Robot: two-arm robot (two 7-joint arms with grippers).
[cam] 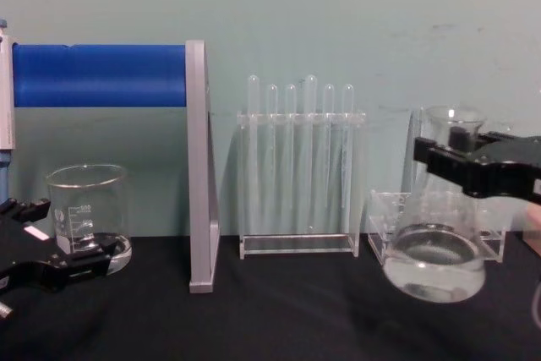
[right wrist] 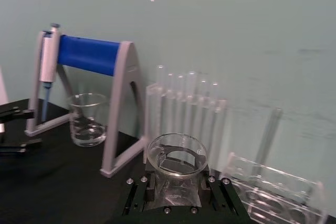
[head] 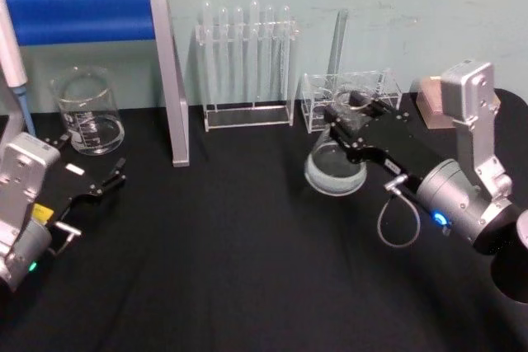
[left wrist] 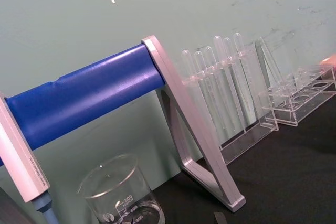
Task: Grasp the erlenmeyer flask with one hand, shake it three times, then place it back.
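Right end effector [head: 346, 113] clenched on erlenmeyer flask [head: 334, 172] neck; flask tilted, seemingly just off tabletop [head: 239, 269]. My left end effector [head: 89, 161] parked near beaker [head: 87, 113], fingers apart.

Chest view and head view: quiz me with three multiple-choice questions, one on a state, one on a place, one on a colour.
1. How does the right gripper stand to the erlenmeyer flask?
A) open beside it
B) shut on its neck
C) far from it

2. Where is the beaker?
A) by the left gripper
B) in the right gripper
C) on a shelf

3. What colour is the bar on the grey stand?
A) red
B) blue
C) yellow

Answers:
1 B: the chest view shows it clamped on the neck.
2 A: the beaker stands just beyond the open left gripper.
3 B: the bar is plainly blue.
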